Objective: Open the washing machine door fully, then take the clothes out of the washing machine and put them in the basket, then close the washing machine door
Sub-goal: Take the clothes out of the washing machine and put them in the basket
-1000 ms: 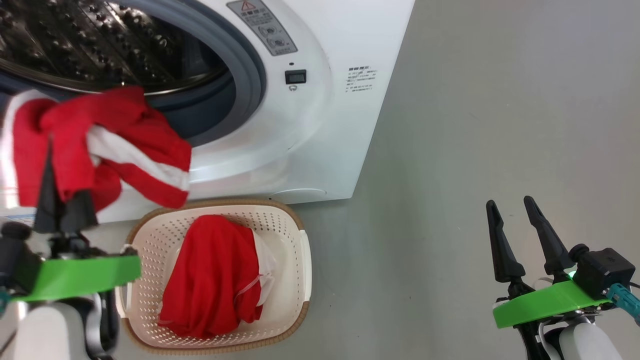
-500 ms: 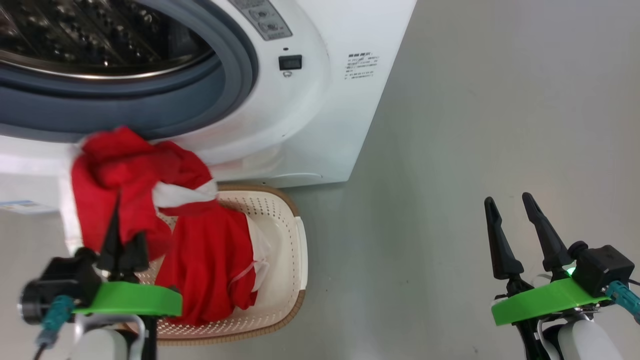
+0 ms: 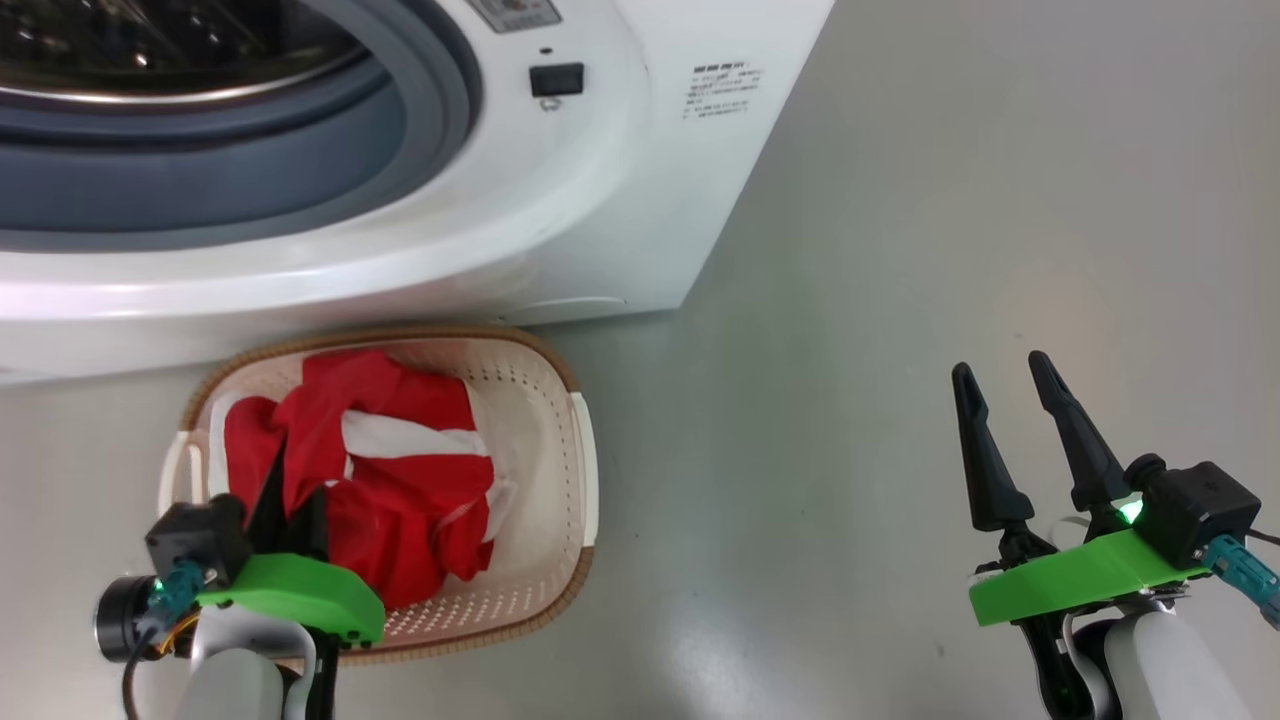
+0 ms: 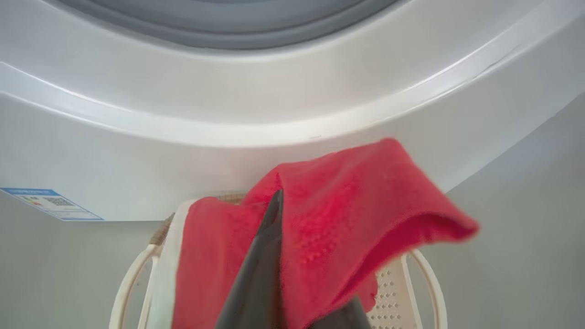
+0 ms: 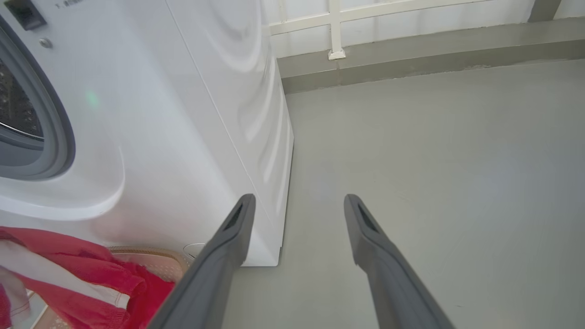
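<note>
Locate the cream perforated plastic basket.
Head view, lower left: basket on grey floor before the white washing machine, holding red clothes, left gripper clamped on them.

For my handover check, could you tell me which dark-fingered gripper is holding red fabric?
The left gripper, shut on the red-and-white clothes over the cream perforated plastic basket; the right gripper stands open and empty.

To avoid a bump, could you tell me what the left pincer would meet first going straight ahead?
Beyond the clothes that the left pincer grips, probably the washing machine's white front; depth is unclear.
</note>
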Robot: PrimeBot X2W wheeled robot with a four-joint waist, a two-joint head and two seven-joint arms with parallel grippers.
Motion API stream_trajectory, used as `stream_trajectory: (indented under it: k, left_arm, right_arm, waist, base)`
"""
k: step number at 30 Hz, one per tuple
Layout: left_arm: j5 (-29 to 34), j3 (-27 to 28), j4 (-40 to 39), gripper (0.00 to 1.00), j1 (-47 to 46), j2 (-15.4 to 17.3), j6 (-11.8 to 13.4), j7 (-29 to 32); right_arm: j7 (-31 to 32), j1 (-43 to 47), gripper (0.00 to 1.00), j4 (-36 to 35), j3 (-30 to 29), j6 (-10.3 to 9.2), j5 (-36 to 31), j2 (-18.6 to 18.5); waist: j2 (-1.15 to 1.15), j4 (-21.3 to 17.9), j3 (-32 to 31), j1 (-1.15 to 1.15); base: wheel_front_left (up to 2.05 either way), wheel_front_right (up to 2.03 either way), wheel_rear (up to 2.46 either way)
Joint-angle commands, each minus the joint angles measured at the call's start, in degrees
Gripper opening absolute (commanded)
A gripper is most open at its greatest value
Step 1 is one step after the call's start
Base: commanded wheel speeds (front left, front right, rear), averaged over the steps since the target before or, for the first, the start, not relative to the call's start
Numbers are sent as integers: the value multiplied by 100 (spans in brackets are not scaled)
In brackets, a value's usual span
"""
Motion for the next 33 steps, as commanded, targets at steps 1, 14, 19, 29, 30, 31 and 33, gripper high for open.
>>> stream_trajectory:
  k: [1,14,19,29,30,31,33]
  left_arm:
    - [92,172,11,0,-60,106,-60,-28]
    - [462,192,1246,0,-986,113,-206,-28]
    - [517,228,1536,0,-1393,176,-264,-28]
    - [557,395,2077,9,-1845,269,-284,-28]
    - [555,414,2114,15,-1866,271,-282,-28]
    - [555,432,2144,24,-1884,275,-280,-28]
    - [561,463,2180,45,-1906,283,-278,-28]
  right_arm:
    - [-37,-105,100,-140,141,42,9,-41]
    - [-37,-393,100,-251,196,42,27,-41]
    - [-37,-532,100,-306,206,42,32,-41]
    - [-37,-668,100,-347,241,42,44,-41]
    - [-37,-671,100,-349,242,42,44,-41]
    - [-37,-672,100,-348,242,42,42,-41]
    - [-37,-673,100,-347,240,42,39,-41]
  waist:
    - [0,-82,186,0]
    - [0,-160,1014,0]
    - [0,-170,1332,0]
    - [0,-232,1556,0]
    - [0,-236,1561,0]
    - [0,-240,1560,0]
    - [0,-246,1558,0]
  base:
    - [0,0,0]
    - [0,0,0]
    - [0,0,0]
    - [0,0,0]
    - [0,0,0]
    - [0,0,0]
    - [0,0,0]
